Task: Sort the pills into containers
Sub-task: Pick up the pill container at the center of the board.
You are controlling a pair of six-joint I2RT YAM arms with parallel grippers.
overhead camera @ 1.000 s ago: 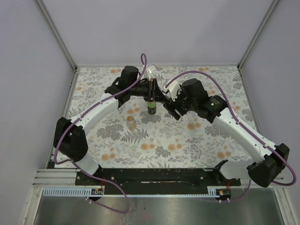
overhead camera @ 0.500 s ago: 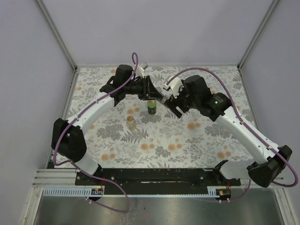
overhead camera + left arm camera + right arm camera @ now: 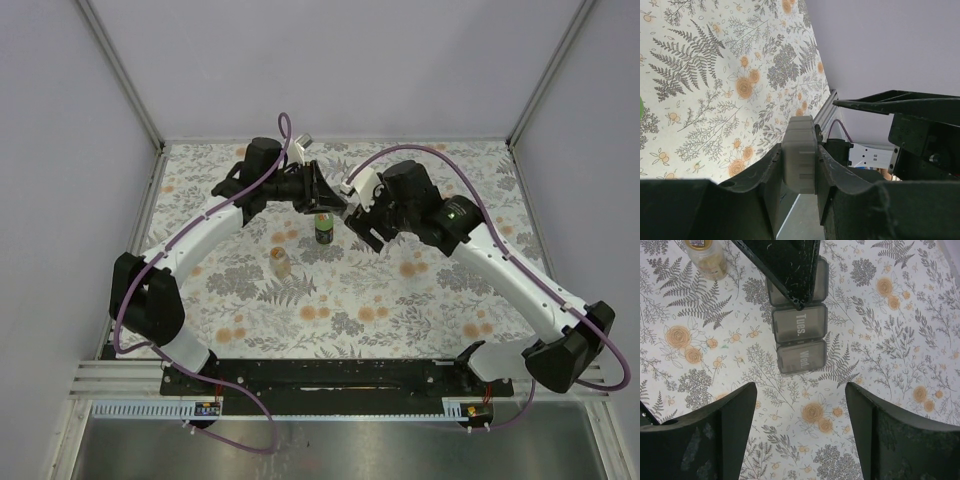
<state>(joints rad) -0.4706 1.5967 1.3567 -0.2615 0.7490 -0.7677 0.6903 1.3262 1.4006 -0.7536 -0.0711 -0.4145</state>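
Observation:
A grey weekly pill organizer (image 3: 799,160) is clamped between my left gripper's (image 3: 799,140) fingers, held above the floral table. From the right wrist camera its "Tues." and "Wed." compartments (image 3: 799,340) show lids closed, under the left gripper's black finger (image 3: 785,265). My right gripper (image 3: 800,389) hovers open over the table just in front of the organizer's end, holding nothing. In the top view the left gripper (image 3: 328,200) is just above a green bottle (image 3: 324,230), and the right gripper (image 3: 362,228) is to its right. No loose pills are in view.
A small clear bottle with tan contents (image 3: 281,262) stands left of the green one, also seen as the bottle (image 3: 705,257) at the right wrist view's top left. Grey walls and metal rails (image 3: 150,130) enclose the table.
The left wrist has swung back and left a little, still gripping the organizer. The right gripper is still wide open and has barely moved.

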